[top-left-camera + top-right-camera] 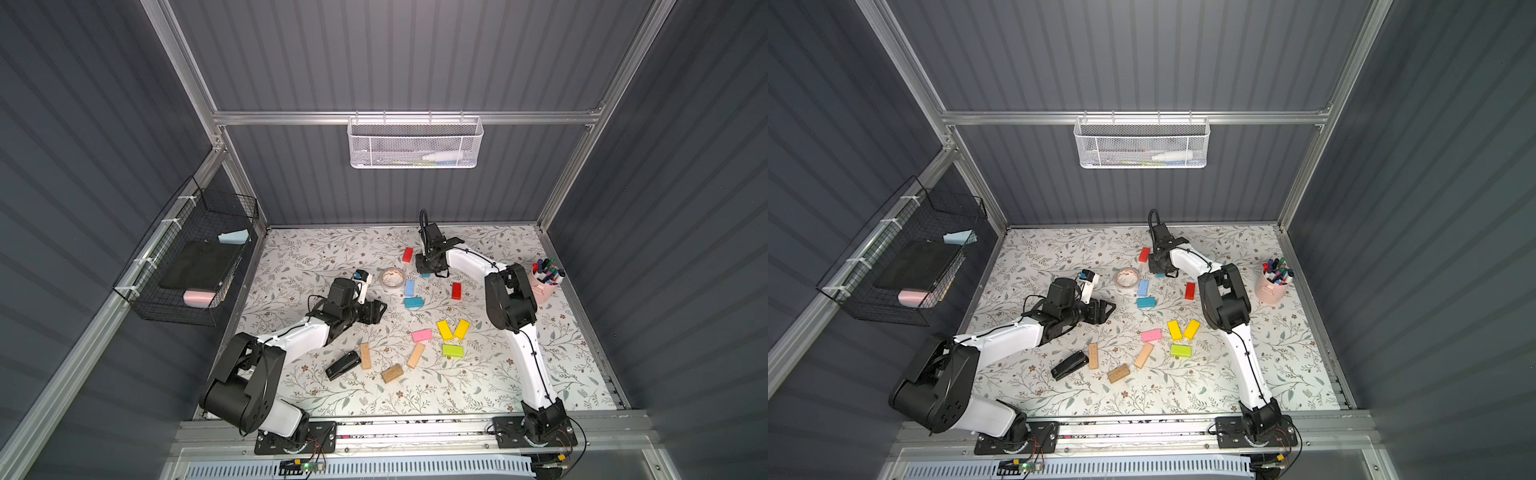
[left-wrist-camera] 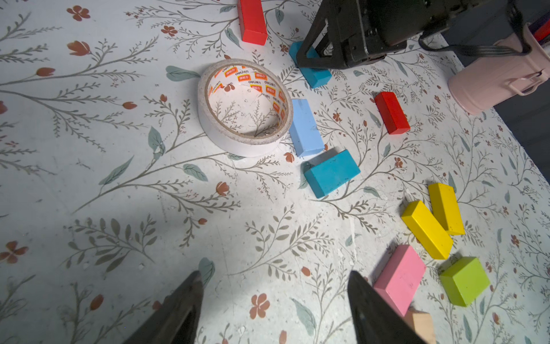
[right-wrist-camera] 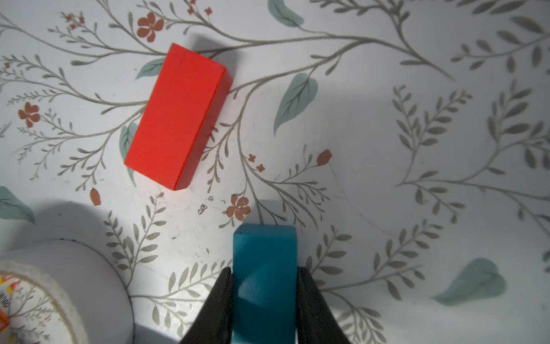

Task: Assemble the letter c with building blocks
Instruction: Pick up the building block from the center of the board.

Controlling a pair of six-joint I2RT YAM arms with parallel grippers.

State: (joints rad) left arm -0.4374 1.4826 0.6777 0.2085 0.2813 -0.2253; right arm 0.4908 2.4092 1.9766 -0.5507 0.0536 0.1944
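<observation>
In the right wrist view my right gripper (image 3: 265, 271) is shut on a teal block (image 3: 265, 247), both fingers pressed to its long sides. The block lies low at the mat, beside a red block (image 3: 178, 116). In a top view this gripper (image 1: 430, 270) stands at the far middle of the table. My left gripper (image 2: 273, 277) is open over bare mat, with a pink block (image 2: 398, 280) just beside one finger. Loose blocks lie between the arms: light blue (image 1: 409, 287), teal (image 1: 413, 302), red (image 1: 456, 290), two yellow (image 1: 444, 330), lime (image 1: 452, 350), and three tan (image 1: 392, 373).
A tape roll (image 1: 392, 278) lies next to the light blue block and close to the right gripper. A black stapler (image 1: 343, 365) rests near the left arm. A pink cup of markers (image 1: 546, 282) stands at the right edge. Wire baskets hang on the walls.
</observation>
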